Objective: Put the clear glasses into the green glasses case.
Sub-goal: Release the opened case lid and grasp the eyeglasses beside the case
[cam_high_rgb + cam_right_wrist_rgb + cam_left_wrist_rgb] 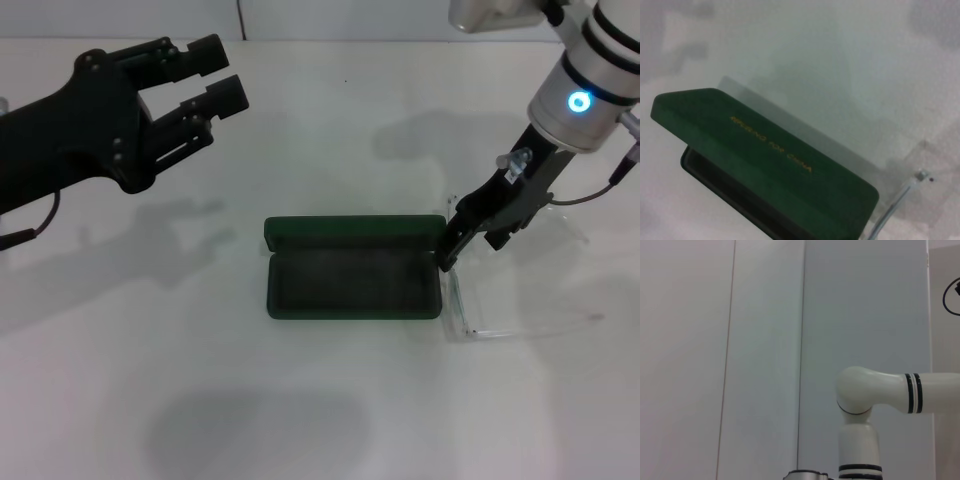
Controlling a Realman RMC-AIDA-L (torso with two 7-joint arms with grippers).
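Clear-plastic glasses [505,300]: light, slippery, fragile; grip the frame front.
Right gripper [452,252]: at the frame, fingers open.
Left gripper [215,78]: parked, fingers apart.
Dark green hard case [352,278]: lid up.

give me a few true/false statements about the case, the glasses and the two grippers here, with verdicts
1. The green glasses case lies open. True.
2. The clear glasses are inside the case. False: they lie on the table beside its right end.
3. The right gripper is down at the case's right end. True.
4. The left gripper grips the case lid. False: it hangs open, away from the case.
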